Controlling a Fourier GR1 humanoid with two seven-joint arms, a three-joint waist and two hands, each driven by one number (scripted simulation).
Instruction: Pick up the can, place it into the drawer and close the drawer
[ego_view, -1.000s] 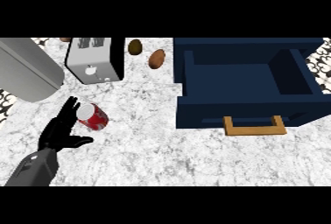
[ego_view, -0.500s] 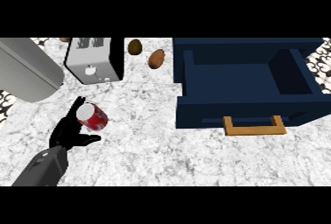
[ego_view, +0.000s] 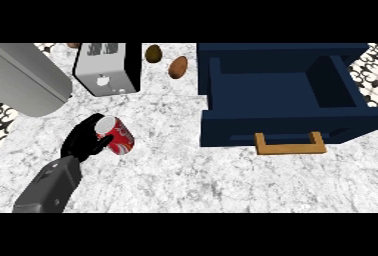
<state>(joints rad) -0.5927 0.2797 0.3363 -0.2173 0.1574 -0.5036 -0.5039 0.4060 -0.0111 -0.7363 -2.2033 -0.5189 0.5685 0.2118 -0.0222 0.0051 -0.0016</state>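
One hand (ego_view: 83, 142) is at work here, the robot's left, and its fingers curl round the red can (ego_view: 116, 135) from the can's left side, the thumb crossing the can's lower front. The can stands slightly tilted on the marble counter (ego_view: 184, 175), left of centre, just below the toaster (ego_view: 107, 67) and well apart from the open navy drawer (ego_view: 284, 120) at the right. The right hand shows nowhere.

The step in hand looks like securing the grasp before lifting. To do it well, the fingers should wrap fully about the can's middle, not its top rim, so it does not tip as it rises. Then the lift should go straight up, clear of the counter, before any sideways travel. The path to the drawer runs rightward across bare marble; the can must pass above the drawer's front wall, over the wooden handle (ego_view: 290, 144), and come down inside the blue compartment. A large grey appliance (ego_view: 29, 80) sits at the far left and two brown, potato-like items (ego_view: 178, 67) lie near the toaster, none of them in the way.

Compared with a second ago, the hand has changed from open, spread fingers beside the can to a closed wrap on it, and the forearm (ego_view: 48, 187) has shifted slightly right. The can has shifted a little to the right and turned.
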